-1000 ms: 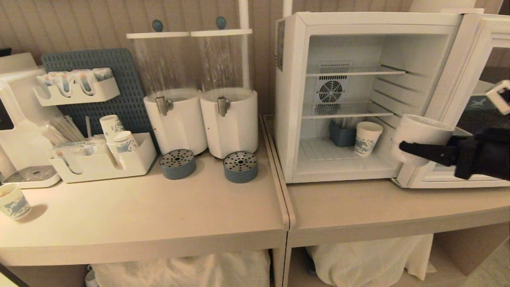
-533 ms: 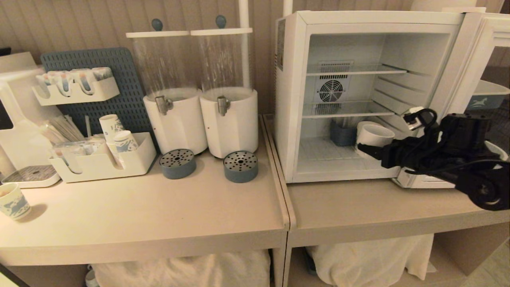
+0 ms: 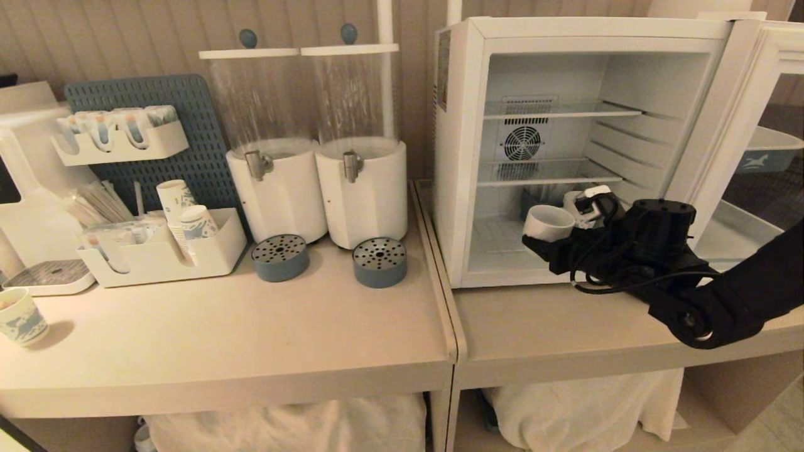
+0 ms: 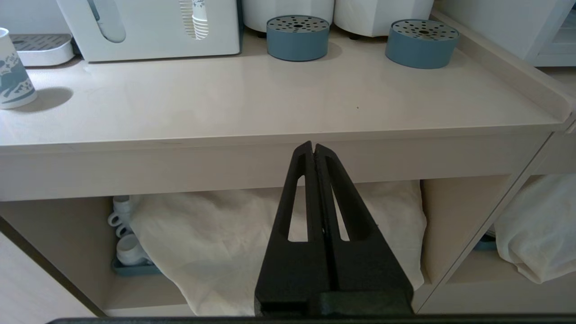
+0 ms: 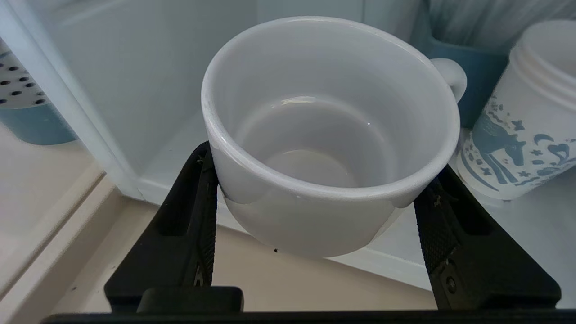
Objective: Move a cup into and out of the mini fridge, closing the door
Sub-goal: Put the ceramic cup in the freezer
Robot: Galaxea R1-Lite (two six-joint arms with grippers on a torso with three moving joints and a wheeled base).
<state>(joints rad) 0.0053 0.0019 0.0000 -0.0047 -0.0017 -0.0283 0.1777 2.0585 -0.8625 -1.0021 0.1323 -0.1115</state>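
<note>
Two clear-topped white drink dispensers (image 3: 317, 188) stand on a pale beige counter (image 3: 251, 339) against a ribbed wall, each with one round blue drip tray in front, while one printed paper cup (image 3: 22, 317) sits alone at the counter's far left. One white mini fridge (image 3: 458, 157) stands at the right with its door (image 3: 741, 125) swung open, and white cloth is bundled beneath the counter. The right gripper (image 3: 546, 242) clamps the cup (image 3: 548, 223), plain glossy white and empty, at the fridge's front sill beside another printed paper cup (image 5: 517, 130); the left gripper (image 4: 314, 150) hangs below the counter edge, jaws pressed together.
</note>
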